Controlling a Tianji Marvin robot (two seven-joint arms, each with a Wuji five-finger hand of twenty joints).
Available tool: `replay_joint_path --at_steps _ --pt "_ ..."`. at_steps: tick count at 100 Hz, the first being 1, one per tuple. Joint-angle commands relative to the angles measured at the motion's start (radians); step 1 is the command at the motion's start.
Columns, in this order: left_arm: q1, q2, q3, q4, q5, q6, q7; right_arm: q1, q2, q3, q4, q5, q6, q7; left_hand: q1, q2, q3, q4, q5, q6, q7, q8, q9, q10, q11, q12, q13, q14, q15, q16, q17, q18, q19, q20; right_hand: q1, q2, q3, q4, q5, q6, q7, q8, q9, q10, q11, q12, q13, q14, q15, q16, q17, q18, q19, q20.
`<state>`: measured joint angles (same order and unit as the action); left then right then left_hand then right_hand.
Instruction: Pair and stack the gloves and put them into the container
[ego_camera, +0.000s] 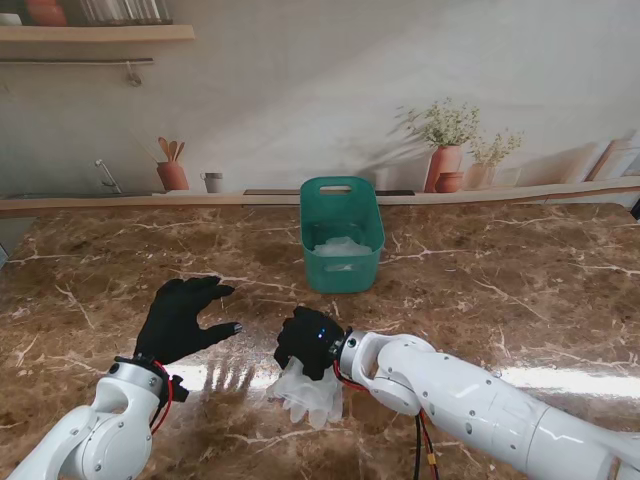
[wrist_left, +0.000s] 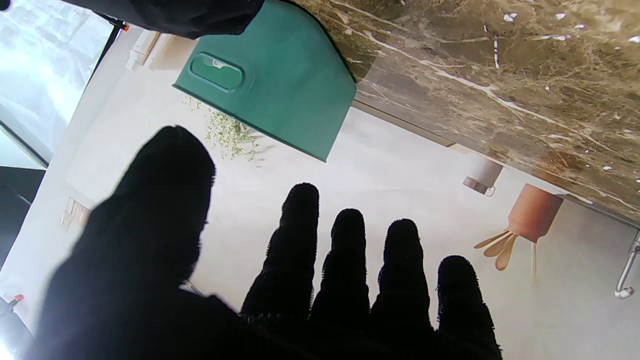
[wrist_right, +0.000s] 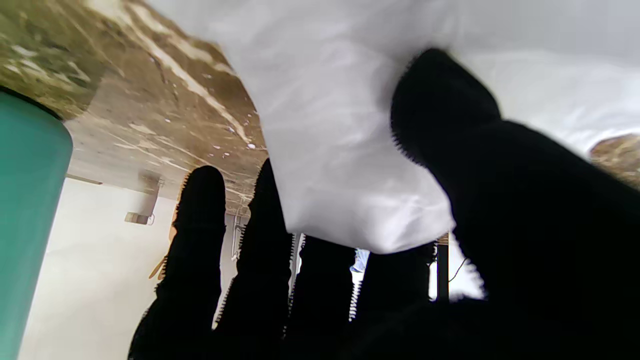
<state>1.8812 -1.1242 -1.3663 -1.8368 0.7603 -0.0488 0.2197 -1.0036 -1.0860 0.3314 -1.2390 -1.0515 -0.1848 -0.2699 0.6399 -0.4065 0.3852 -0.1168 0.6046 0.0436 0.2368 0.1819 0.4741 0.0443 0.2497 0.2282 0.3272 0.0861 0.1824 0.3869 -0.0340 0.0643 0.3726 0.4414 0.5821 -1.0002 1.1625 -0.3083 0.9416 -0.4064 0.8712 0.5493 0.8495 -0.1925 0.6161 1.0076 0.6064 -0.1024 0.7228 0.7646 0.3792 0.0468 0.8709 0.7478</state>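
Right robot hand (ego_camera: 308, 340) gripping white gloves (ego_camera: 308, 392), left robot hand (ego_camera: 180, 318) spread, green container (ego_camera: 341, 232) beyond

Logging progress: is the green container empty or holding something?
Holding something: pale, translucent material lies at the bottom of the green container; whether gloves, cannot tell.

Mock kitchen: marble counter (ego_camera: 520, 270); printed utensil backdrop (ego_camera: 172, 165).
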Motion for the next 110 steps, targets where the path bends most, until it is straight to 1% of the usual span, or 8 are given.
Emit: replay_joint_path --at_steps 1,8,13,23,32,62,84,110 --pt "0.004 -0.001 0.002 -0.004 -0.001 0.0 0.003 -0.018 0.002 0.009 0.015 0.001 -0.002 0.016 0.019 0.033 -0.031 0.031 0.017 -0.02 0.01 0.011 -0.02 -0.03 -0.018 -0.011 -0.032 -0.048 -0.031 -0.01 -0.012 0.001 -0.009 0.009 0.017 -0.028 -0.029 -0.045 0.05 -0.061 0.043 0.069 -0.077 0.022 -0.109 -0.156 -0.069 -0.011 -0.072 -0.067 -0.016 -0.025 0.033 0.0" --pt "0.002 -0.001 0.003 -0.004 -0.002 0.001 0.0 -0.026 0.002 0.026 0.017 0.0 -0.016 -0.002 0.016 0.037 -0.032 0.03 0.018 -0.022 0.011 0.011 -0.021 -0.03 -0.019 -0.011 -0.031 -0.049 -0.031 -0.01 -0.012 0.002 -0.008 0.008 0.012 -0.035 -0.022 -0.049 0.061 -0.078 0.027 0.104 -0.072 0.038 -0.26 -0.385 -0.038 -0.028 -0.189 -0.184 0.016 -0.04 0.074 0.018" --pt "0.001 0.0 0.004 -0.004 -0.001 0.001 -0.001 -0.04 -0.001 0.048 0.018 0.003 -0.024 -0.019 0.017 0.037 -0.032 0.03 0.018 -0.023 0.011 0.012 -0.019 -0.03 -0.019 -0.011 -0.031 -0.049 -0.031 -0.01 -0.012 0.002 -0.007 0.008 0.012 -0.04 -0.015 -0.048 0.065 -0.077 0.026 0.11 0.004 0.026 -0.248 -0.431 0.035 -0.03 -0.199 -0.204 0.055 -0.039 0.11 0.029" --pt "-0.001 -0.001 0.007 -0.003 -0.004 0.002 -0.001 -0.077 -0.006 0.113 0.013 0.011 -0.031 -0.049 0.017 0.039 -0.032 0.03 0.018 -0.023 0.012 0.012 -0.02 -0.029 -0.02 -0.011 -0.031 -0.051 -0.031 -0.011 -0.013 0.003 -0.007 0.006 0.009 -0.044 0.002 -0.048 0.066 -0.067 0.025 0.128 0.234 -0.01 -0.173 -0.331 0.197 -0.028 -0.183 -0.186 0.124 -0.033 0.181 0.03" --pt "-0.001 0.0 0.008 -0.003 -0.004 0.002 -0.006 -0.121 -0.013 0.188 0.003 0.043 -0.045 -0.057 0.018 0.041 -0.032 0.03 0.017 -0.023 0.011 0.012 -0.02 -0.03 -0.021 -0.012 -0.032 -0.052 -0.033 -0.011 -0.014 0.003 -0.008 0.004 0.015 -0.029 0.0 -0.045 0.06 -0.05 0.029 0.134 0.273 -0.009 -0.159 -0.266 0.231 -0.02 -0.165 -0.166 0.135 -0.029 0.207 0.03" --pt "-0.007 0.001 0.011 0.0 -0.007 -0.004 -0.015 -0.244 0.001 0.357 -0.018 0.01 -0.099 -0.156 0.023 0.046 -0.033 0.03 0.017 -0.023 0.012 0.012 -0.021 -0.031 -0.022 -0.013 -0.033 -0.051 -0.036 -0.013 -0.014 0.001 -0.012 0.0 -0.001 -0.021 0.004 -0.037 0.047 -0.049 0.025 0.145 0.213 0.001 -0.201 -0.269 0.19 -0.018 -0.192 -0.165 0.084 -0.018 0.173 0.009" --pt "-0.009 0.001 0.017 0.004 -0.009 0.0 -0.014 -0.317 0.033 0.433 -0.032 -0.06 -0.161 -0.187 0.027 0.046 -0.034 0.03 0.018 -0.022 0.011 0.012 -0.02 -0.029 -0.021 -0.012 -0.031 -0.05 -0.034 -0.012 -0.013 0.001 -0.01 0.001 -0.027 -0.028 0.013 -0.036 0.045 -0.063 0.004 0.152 0.136 0.005 -0.224 -0.419 0.132 -0.025 -0.261 -0.204 0.028 -0.006 0.075 -0.013" --pt "-0.017 0.002 0.025 0.008 -0.011 0.0 -0.02 -0.365 0.042 0.481 -0.049 -0.032 -0.193 -0.078 0.027 0.049 -0.034 0.03 0.019 -0.02 0.011 0.012 -0.021 -0.029 -0.02 -0.012 -0.032 -0.049 -0.033 -0.012 -0.012 0.002 -0.005 0.001 -0.143 0.031 -0.051 -0.042 -0.024 -0.036 -0.021 0.072 -0.136 0.09 -0.404 -0.599 -0.071 0.021 -0.442 -0.347 -0.076 0.022 -0.077 -0.036"
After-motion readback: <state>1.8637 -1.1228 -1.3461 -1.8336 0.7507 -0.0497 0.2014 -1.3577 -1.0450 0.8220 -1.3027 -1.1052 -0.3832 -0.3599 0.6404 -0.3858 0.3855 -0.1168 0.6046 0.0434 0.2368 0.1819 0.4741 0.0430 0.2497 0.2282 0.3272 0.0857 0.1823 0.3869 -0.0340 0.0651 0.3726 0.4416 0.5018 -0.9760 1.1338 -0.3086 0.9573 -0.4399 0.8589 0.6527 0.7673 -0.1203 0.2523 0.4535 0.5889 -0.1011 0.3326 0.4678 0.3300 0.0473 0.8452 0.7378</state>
